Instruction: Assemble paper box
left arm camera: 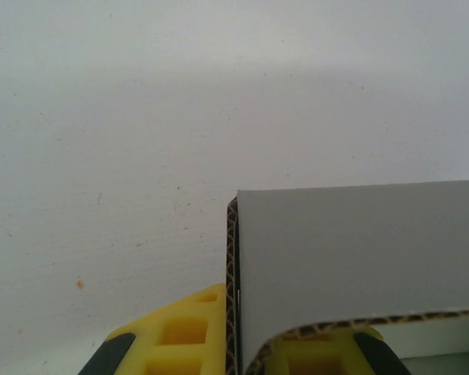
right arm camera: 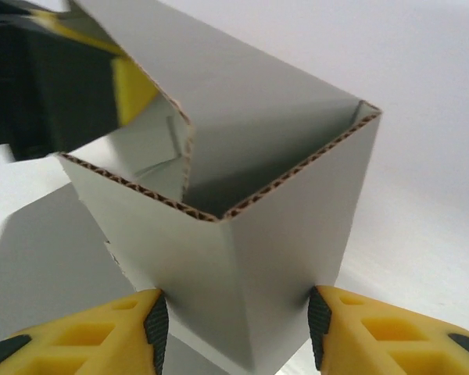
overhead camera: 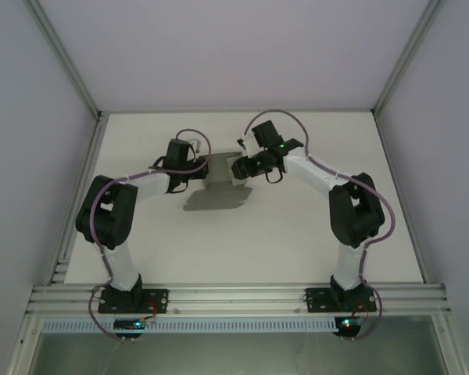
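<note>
Right wrist view, paper box (right arm camera: 250, 273) corner between jaws, corrugated rim open.

White worktop (overhead camera: 297, 242) inside a pale booth.
Its matte surface carries faint specks; aluminium rails (overhead camera: 242, 295) run along the near edge, and pale wall panels (overhead camera: 242, 47) stand on three sides.
</note>
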You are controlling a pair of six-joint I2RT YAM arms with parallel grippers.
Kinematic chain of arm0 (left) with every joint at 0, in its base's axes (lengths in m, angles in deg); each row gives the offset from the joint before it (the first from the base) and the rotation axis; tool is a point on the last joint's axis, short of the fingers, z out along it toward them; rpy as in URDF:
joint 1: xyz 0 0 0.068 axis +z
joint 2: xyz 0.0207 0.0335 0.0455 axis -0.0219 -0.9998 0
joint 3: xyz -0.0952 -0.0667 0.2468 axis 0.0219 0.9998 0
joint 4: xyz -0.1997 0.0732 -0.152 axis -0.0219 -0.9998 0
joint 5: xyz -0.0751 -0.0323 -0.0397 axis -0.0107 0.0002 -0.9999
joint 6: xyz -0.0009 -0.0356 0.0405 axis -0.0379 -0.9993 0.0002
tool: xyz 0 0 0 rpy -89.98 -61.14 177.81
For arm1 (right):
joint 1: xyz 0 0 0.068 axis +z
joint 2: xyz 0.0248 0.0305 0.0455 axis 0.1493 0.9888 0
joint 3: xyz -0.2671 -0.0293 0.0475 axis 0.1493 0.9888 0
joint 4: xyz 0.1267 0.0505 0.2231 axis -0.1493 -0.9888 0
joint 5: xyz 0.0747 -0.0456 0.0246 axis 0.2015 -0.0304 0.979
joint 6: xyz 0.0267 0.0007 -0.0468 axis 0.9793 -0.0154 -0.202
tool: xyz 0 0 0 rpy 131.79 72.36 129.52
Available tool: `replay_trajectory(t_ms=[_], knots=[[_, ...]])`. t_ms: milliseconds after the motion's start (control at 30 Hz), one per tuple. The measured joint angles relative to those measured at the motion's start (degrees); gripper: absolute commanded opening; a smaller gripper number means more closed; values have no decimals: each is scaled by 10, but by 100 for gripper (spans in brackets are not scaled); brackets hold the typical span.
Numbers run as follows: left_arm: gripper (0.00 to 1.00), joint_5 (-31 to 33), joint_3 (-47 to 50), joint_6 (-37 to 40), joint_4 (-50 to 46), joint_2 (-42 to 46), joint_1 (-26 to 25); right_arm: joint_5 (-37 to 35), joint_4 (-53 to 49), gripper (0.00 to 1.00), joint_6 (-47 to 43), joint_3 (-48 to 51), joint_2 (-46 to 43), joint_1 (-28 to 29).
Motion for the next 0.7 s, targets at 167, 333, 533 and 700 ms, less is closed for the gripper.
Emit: replay_trajectory(t_ms=[167, 333, 533, 700], knots=[[0, 25, -5, 11, -19, 0, -5, -133, 2, 31, 41, -14, 34, 31], [0, 42, -10, 12, -26, -1, -19, -164, 27, 40, 56, -8, 51, 27], [0, 57, -28, 19, -37, -12, -25, -134, 106, 41, 45, 38, 53, 8], [0, 61, -34, 22, -38, -17, -25, -44, 175, 54, 26, 71, 53, -29]])
